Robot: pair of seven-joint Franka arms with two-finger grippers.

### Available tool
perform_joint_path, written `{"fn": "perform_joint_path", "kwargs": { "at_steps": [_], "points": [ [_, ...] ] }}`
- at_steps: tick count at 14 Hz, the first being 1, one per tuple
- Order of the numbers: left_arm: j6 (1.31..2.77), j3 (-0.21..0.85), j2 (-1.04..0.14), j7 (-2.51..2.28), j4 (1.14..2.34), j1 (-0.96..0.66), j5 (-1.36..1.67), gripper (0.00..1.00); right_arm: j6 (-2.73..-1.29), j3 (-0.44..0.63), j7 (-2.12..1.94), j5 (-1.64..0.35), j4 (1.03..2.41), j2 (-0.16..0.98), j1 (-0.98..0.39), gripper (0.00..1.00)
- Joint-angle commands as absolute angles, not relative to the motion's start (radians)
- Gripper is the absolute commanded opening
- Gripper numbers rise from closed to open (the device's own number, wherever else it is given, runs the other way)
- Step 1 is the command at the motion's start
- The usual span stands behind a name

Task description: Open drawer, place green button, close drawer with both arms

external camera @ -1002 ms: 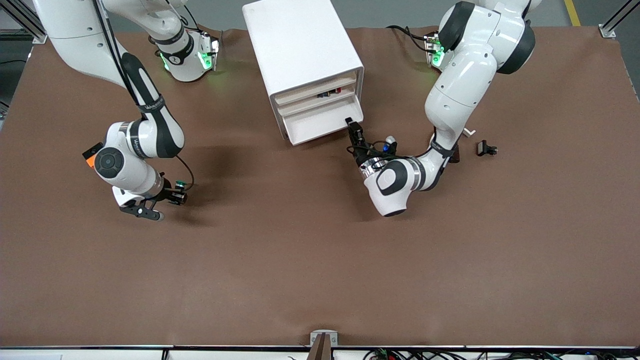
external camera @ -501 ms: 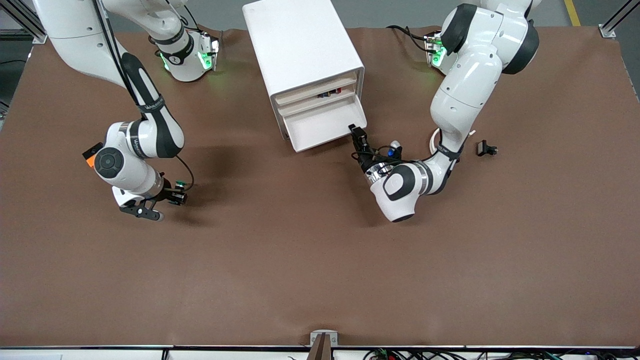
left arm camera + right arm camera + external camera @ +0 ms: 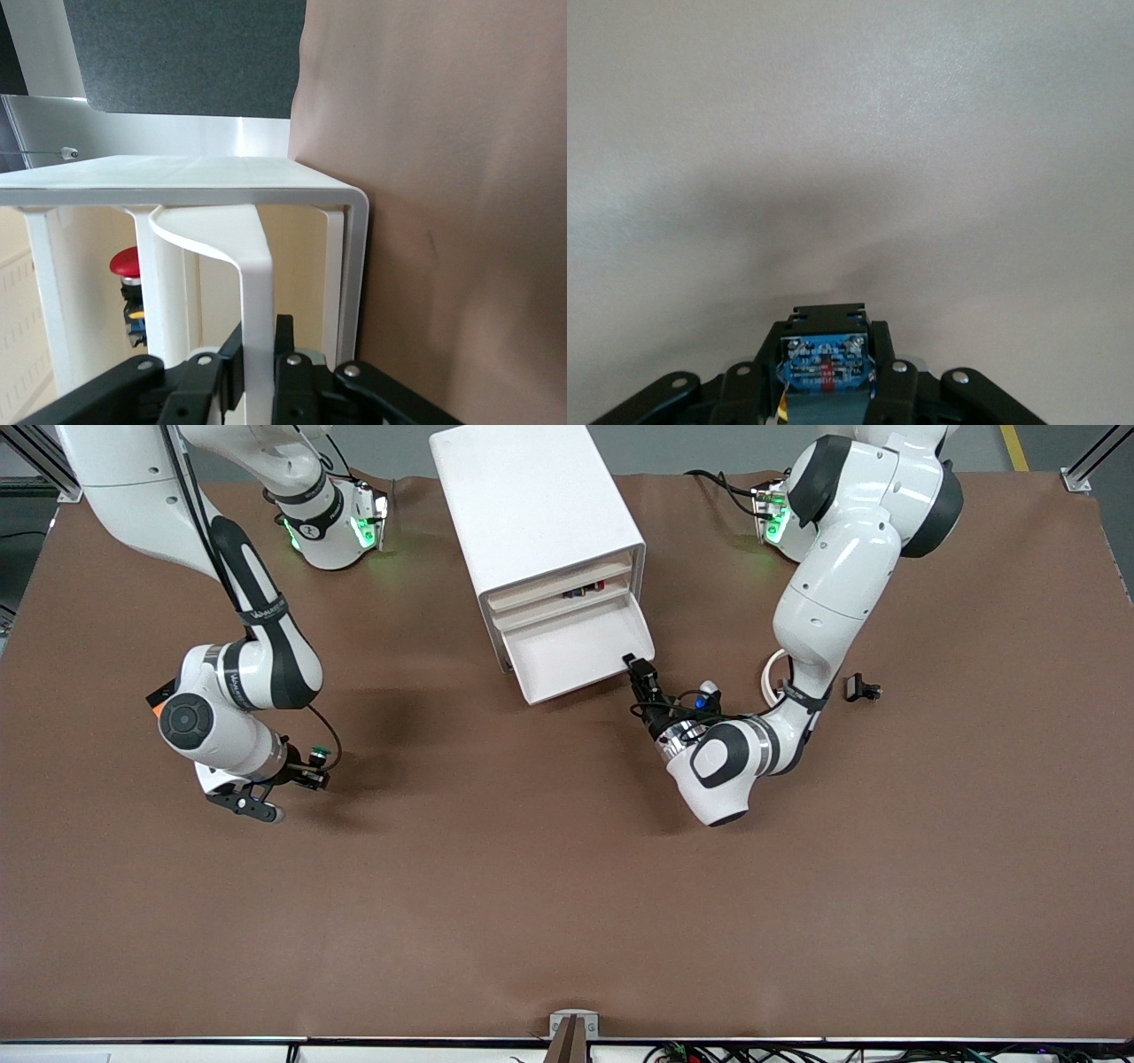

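Note:
The white cabinet (image 3: 540, 509) stands at the table's middle, and its lowest drawer (image 3: 585, 682) is pulled part way out with nothing in its tray. My left gripper (image 3: 640, 671) is shut on that drawer's front edge at the corner toward the left arm's end. In the left wrist view the black fingers (image 3: 221, 381) pinch the white front lip (image 3: 255, 292). My right gripper (image 3: 312, 772) hangs over the table toward the right arm's end, shut on the button (image 3: 317, 755). The button's green cap shows there, and its blue base (image 3: 824, 361) shows between the fingers in the right wrist view.
An orange block (image 3: 159, 710) peeks out beside the right arm's wrist. A small black clip (image 3: 861, 688) lies on the mat near the left arm's elbow. Small red and black parts (image 3: 585, 590) sit in an upper drawer of the cabinet.
My left gripper has drawn the lowest drawer farther out toward the front camera. The right arm has shifted only slightly, still holding the button.

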State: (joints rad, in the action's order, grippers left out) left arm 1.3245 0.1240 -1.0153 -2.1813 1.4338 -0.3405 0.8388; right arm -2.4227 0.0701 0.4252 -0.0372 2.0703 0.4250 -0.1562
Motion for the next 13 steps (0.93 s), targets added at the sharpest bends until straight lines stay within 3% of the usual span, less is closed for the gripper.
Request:
{"fn": "perform_joint_path", "kwargs": {
  "at_steps": [1, 4, 9, 10, 12, 13],
  "points": [
    [1.324, 0.101, -1.042, -2.187, 1.393, -0.319, 0.796, 0.15, -2.388, 0.069, 0.544, -0.046, 2.04, 0.408, -0.202, 0.0],
    [1.321, 0.101, -1.042, -2.187, 1.393, -0.305, 0.795, 0.16, -2.375, 0.069, 0.763, -0.046, 1.996, 0.411, -0.308, 0.0],
    [1.321, 0.101, -1.042, -2.187, 1.394, -0.299, 0.796, 0.18, -2.127, 0.069, 1.072, -0.046, 1.777, 0.42, -0.468, 0.0],
    [1.321, 0.101, -1.042, -2.187, 1.394, -0.301, 0.796, 0.23, -2.1, 0.069, 1.115, -0.048, 1.751, 0.42, -0.492, 0.0],
    [1.321, 0.101, -1.043, -2.187, 1.394, -0.299, 0.798, 0.44, -2.056, 0.069, 1.227, -0.048, 1.704, 0.42, -0.553, 0.0],
    [1.321, 0.101, -1.043, -2.187, 1.396, -0.299, 0.798, 0.67, -2.042, 0.069, 1.273, -0.048, 1.692, 0.42, -0.581, 0.0]
  ]
}}
